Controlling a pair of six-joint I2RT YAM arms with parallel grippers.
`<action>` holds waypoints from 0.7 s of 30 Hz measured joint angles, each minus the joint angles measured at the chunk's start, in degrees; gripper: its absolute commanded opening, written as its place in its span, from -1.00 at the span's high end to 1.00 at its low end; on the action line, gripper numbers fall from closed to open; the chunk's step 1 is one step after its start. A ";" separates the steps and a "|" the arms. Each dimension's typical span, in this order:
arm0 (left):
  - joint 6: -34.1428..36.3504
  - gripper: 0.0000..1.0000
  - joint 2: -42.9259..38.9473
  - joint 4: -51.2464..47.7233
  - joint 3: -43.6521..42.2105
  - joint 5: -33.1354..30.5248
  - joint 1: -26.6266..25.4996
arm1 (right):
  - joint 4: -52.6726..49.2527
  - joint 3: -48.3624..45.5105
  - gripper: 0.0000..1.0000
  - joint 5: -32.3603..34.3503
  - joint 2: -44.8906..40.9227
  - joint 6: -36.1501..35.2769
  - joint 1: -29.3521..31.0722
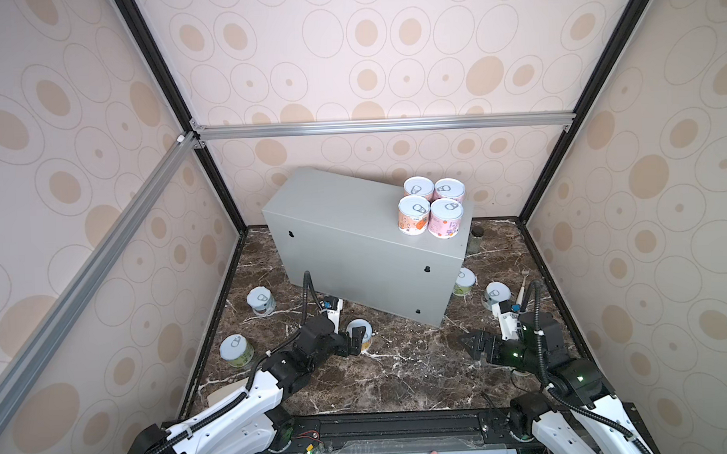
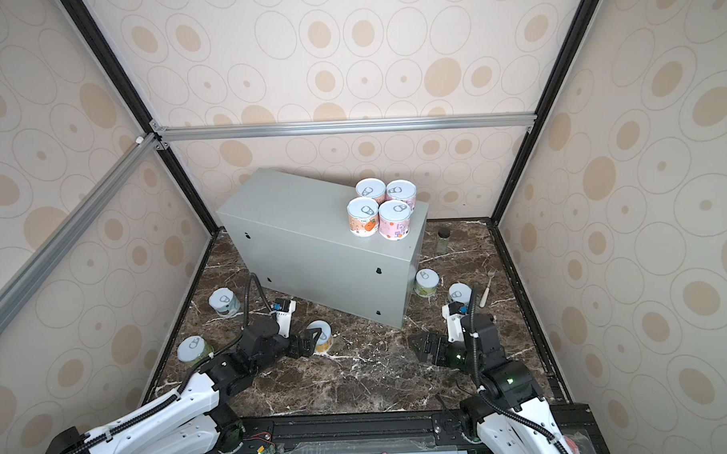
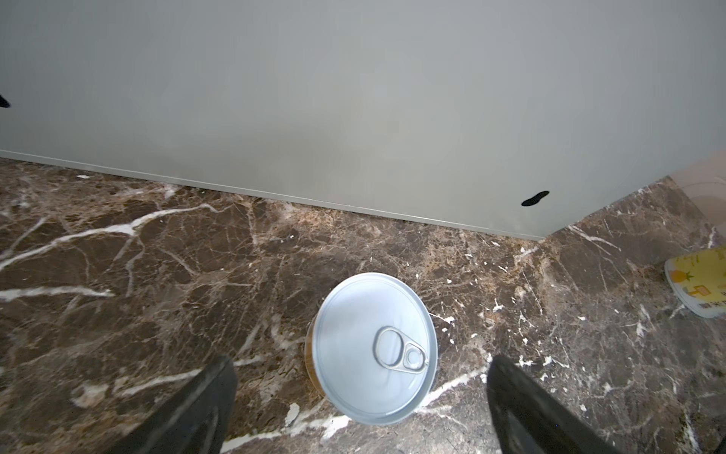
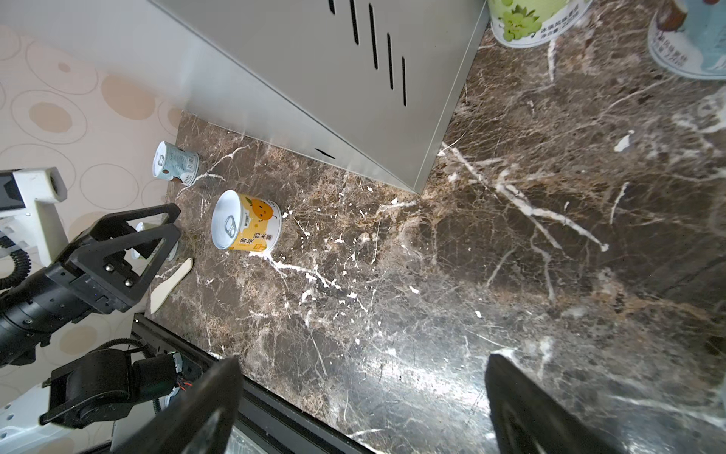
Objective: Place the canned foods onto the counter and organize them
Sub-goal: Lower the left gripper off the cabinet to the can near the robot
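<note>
My L claw [image 3: 359, 363] wide open, empty; yellow can [image 3: 373, 346] upright on marble floor [image 3: 157, 275] below and ahead of its jaws, no contact, near counter [image 1: 354, 245] front. R claw [image 4: 363, 359] wide open, empty. 4 cans [image 1: 432, 209] atop counter.

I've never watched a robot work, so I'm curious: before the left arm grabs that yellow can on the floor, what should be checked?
1. Left end effector open: ok.
2. Yellow can upright and roughly centred in front of it: ok.
3. Left end effector low enough to grip the can's side: not yet.
4. Bare room on the counter beside the four cans already there: ok.
5. Right end effector open, empty, away from the yellow can: ok.
</note>
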 measured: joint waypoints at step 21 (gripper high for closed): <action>-0.46 -0.87 17.68 16.55 -5.38 2.47 -1.66 | 2.95 0.02 -0.97 -0.15 4.66 -0.92 0.00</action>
